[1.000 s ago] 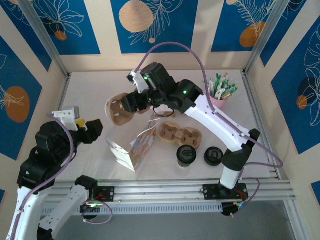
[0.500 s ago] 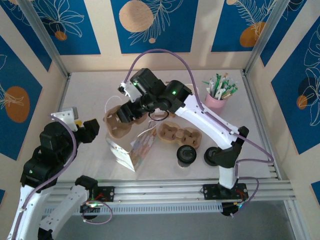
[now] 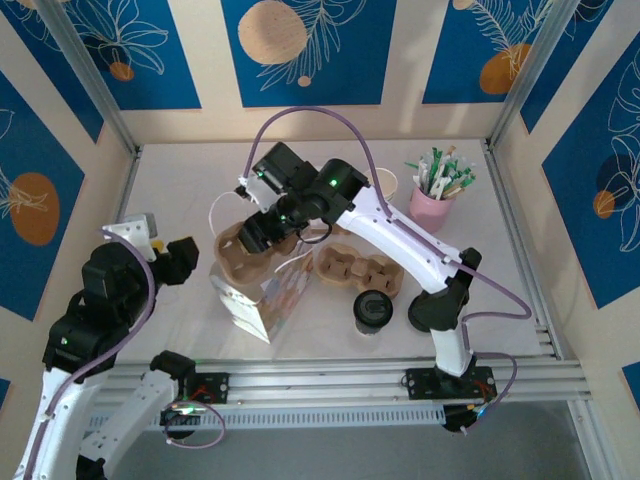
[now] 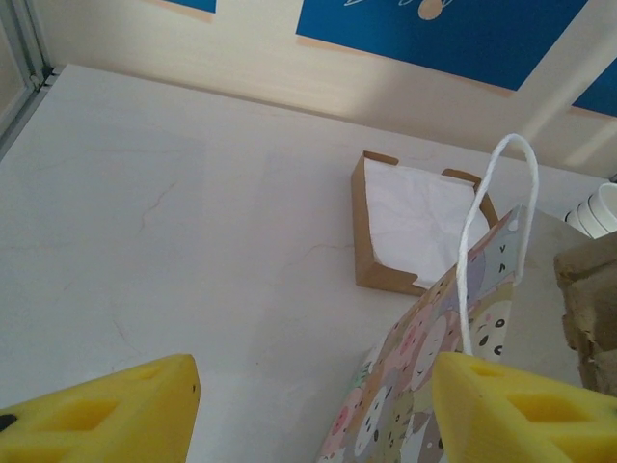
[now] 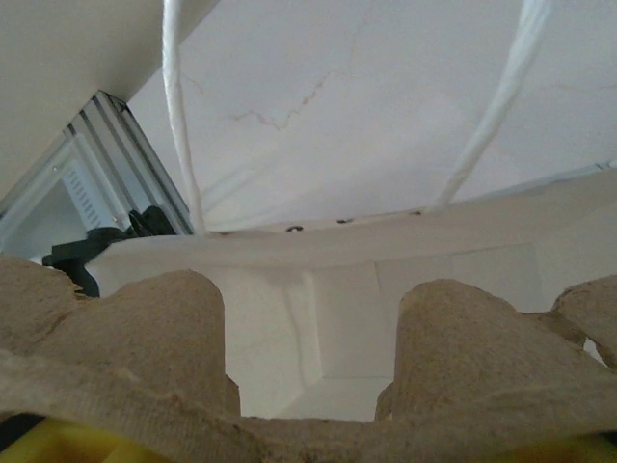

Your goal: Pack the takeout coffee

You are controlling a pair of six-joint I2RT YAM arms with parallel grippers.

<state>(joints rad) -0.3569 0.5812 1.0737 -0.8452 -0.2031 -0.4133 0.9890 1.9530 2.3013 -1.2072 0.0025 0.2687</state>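
Clamps the tray (image 3: 238, 258) in the right gripper (image 3: 258, 233), tilted at the mouth of the bag (image 3: 268, 300). Holds the left gripper (image 3: 178, 258) spread and empty near the bag's left side. Leaves the coffee (image 3: 372, 308) standing right of the bag, beside a second tray (image 3: 358, 268), not yet packed. Could snag a tray corner on the bag's rim or string handles (image 5: 176, 96) through too steep a tilt; could shove or fold the unbraced bag over; could seat the tray crooked, spoiling the fit for the coffee
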